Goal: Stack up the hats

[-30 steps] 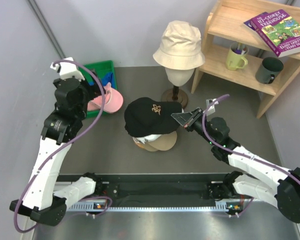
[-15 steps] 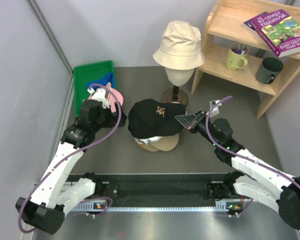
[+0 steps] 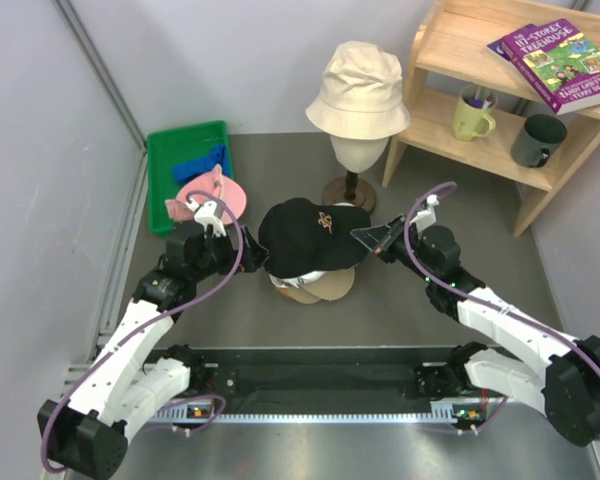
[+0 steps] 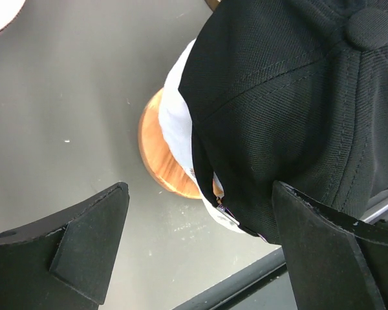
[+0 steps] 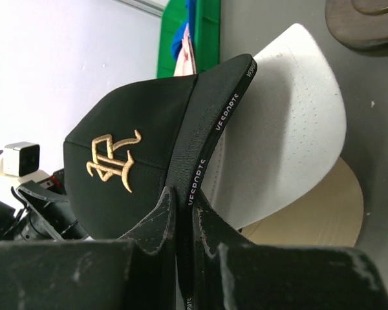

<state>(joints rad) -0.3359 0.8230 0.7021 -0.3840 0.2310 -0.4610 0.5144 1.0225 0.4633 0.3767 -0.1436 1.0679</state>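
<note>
Top external view: right fingers [image 3: 372, 238] pinch the brim of the black cap [image 3: 310, 232], which is held over the white cap [image 3: 292, 276]. Left fingers [image 4: 84, 245] gape beside the black crown. Centre it over the white cap and lower it squarely.

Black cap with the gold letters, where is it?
In the top view the black cap lies mid-table over the white cap and tan cap, just in front of the wooden stand. The right gripper pinches its brim.

white arms [image 3: 120, 340]; black joints [image 3: 185, 252]; purple cables [image 3: 407, 236]
</note>
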